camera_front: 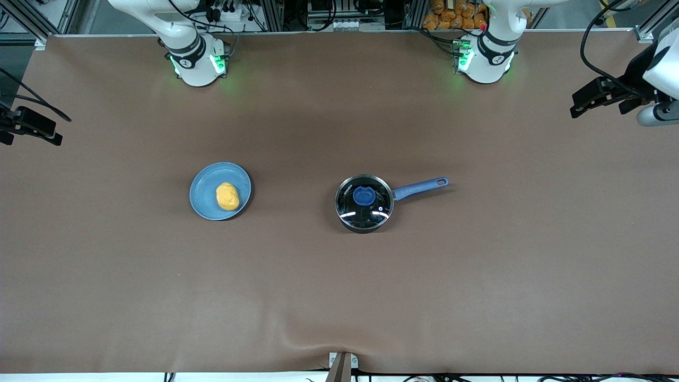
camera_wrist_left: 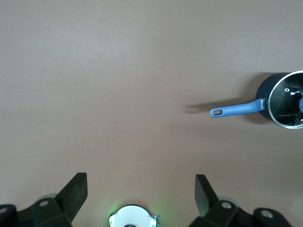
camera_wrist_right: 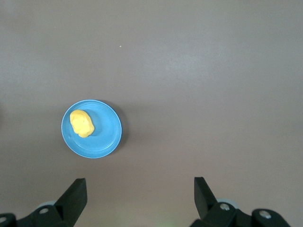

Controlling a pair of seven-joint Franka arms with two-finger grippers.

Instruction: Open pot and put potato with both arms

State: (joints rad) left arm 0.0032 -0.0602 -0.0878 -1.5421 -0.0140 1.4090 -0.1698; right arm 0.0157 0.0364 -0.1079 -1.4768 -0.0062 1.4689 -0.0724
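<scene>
The pot [camera_front: 364, 203] is a small black saucepan near the table's middle, and its glass lid with a blue knob [camera_front: 364, 196] is on it. Its blue handle [camera_front: 423, 186] points toward the left arm's end. The yellow potato [camera_front: 227, 196] lies on a blue plate [camera_front: 204, 187] toward the right arm's end. My left gripper [camera_wrist_left: 140, 179] [camera_front: 598, 109] hangs open high over the left arm's end, with the pot [camera_wrist_left: 286, 100] well off to one side. Just as high over its own end, my right gripper [camera_wrist_right: 139, 182] [camera_front: 29, 139] is open, looking down on the potato [camera_wrist_right: 82, 123].
Brown cloth covers the table [camera_front: 339, 286]. The left arm's base [camera_front: 485, 55] and the right arm's base [camera_front: 196, 61] stand along the edge farthest from the front camera. A small metal clamp [camera_front: 342, 363] sits at the nearest edge.
</scene>
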